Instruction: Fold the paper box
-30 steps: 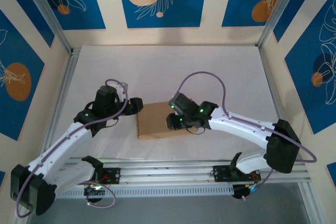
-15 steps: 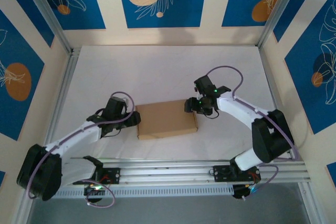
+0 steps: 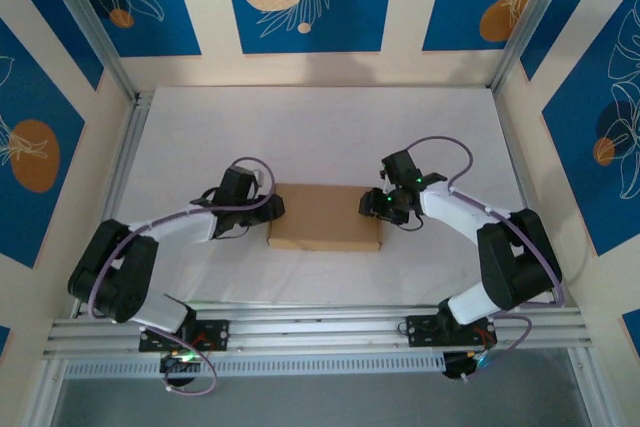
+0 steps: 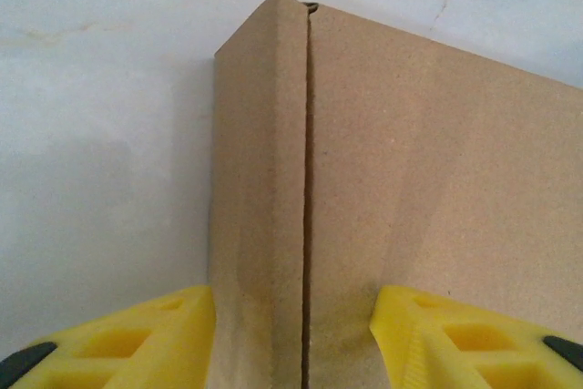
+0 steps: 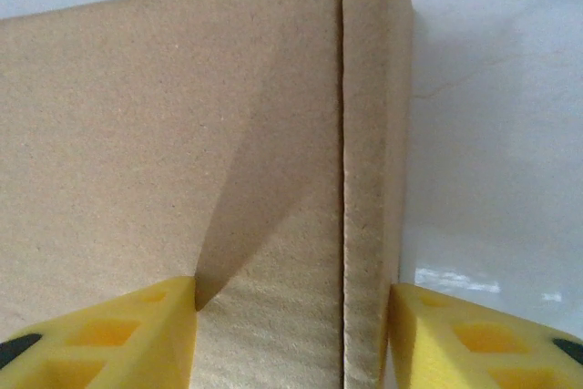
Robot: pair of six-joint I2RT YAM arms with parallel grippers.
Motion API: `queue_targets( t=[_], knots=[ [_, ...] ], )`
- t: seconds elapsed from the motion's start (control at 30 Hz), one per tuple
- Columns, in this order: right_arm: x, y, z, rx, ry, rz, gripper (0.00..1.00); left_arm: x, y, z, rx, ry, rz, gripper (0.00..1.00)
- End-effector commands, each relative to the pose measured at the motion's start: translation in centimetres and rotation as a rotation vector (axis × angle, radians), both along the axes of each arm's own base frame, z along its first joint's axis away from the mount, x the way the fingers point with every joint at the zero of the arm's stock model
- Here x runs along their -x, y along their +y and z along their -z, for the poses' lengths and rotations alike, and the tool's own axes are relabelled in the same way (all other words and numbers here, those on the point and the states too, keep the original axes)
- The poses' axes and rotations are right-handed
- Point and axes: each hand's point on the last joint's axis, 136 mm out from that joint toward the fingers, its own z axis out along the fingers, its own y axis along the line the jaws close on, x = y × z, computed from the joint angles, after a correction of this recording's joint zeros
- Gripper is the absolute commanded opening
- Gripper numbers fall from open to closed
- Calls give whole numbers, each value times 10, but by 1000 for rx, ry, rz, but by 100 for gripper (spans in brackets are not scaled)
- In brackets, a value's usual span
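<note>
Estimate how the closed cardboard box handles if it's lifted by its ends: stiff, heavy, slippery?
Cardboard box probably stiff: lies flat, crisp folded edges. Likely light, being thin unprinted board. Matte surface should grip well, though the end seam might spring open under squeeze.

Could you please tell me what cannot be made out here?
1. Top view: both ends of the plain brown cardboard box are covered by the left gripper and right gripper.
2. Wrist views: whether the yellow fingers clamp the box or merely straddle its edges; the bottom edge crops them.
3. Box interior: hidden by its closed top.
</note>
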Motion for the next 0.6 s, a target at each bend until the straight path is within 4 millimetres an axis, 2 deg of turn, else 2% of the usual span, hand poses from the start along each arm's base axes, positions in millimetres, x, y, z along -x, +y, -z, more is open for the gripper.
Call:
queue_targets(
  t=[0.0,0.1,0.17,0.23,0.27,0.3,0.37,0.43,0.5,0.57],
  knots=[
    [17,-9,15,6,64,5,55,11,-17,8,27,41,53,51],
    [17,-11,11,-8,56,18,57,9,-11,6,-4,25,41,54],
    [13,-11,2,-16,31,14,63,7,-7,-3,-18,0,30,55],
    [6,-13,-15,-11,-7,14,76,2,1,-22,-48,-46,8,64],
    [3,-16,-23,4,-31,16,89,-1,10,-33,-84,-76,-16,70],
    [-2,-20,-36,24,-66,24,99,-6,26,-49,-143,-126,-64,78],
    [-12,-28,-64,57,-157,45,99,-14,49,-89,-221,-278,-122,100],
    [-20,-34,-102,75,-294,64,99,-18,76,-130,-319,-409,-191,100],
    [-24,-36,-141,89,-470,51,99,-21,87,-159,-393,-524,-161,100],
    [-26,-34,-177,100,-673,12,99,-26,106,-178,-485,-616,-213,100]
  ],
)
